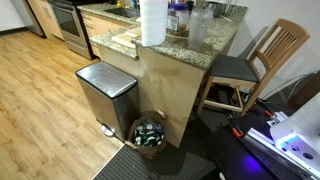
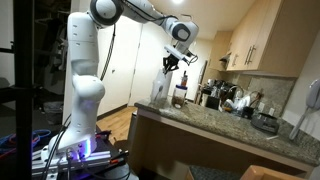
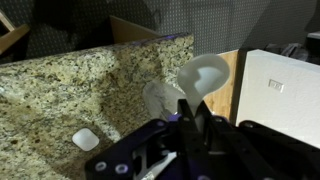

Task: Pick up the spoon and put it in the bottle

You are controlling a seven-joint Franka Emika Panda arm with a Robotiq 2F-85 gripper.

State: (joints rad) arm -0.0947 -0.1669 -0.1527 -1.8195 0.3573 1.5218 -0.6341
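Observation:
In the wrist view my gripper (image 3: 190, 120) is shut on the handle of a white plastic spoon (image 3: 200, 72), whose bowl sticks out beyond the fingers. A clear bottle (image 3: 162, 100) stands on the granite counter (image 3: 60, 90) just below and beside the spoon bowl, with its open mouth facing the camera. In an exterior view the gripper (image 2: 170, 63) hangs above the clear bottle (image 2: 160, 92) at the near end of the counter (image 2: 215, 122). The spoon is too small to make out there.
A small white cap (image 3: 86, 140) lies on the counter. A silver trash can lid (image 3: 282, 95) is at the right. Jars and kitchen items (image 2: 225, 98) stand further along the counter. A paper towel roll (image 1: 152, 22), trash can (image 1: 105, 95), paper bag (image 1: 150, 133) and chair (image 1: 265, 55) surround it.

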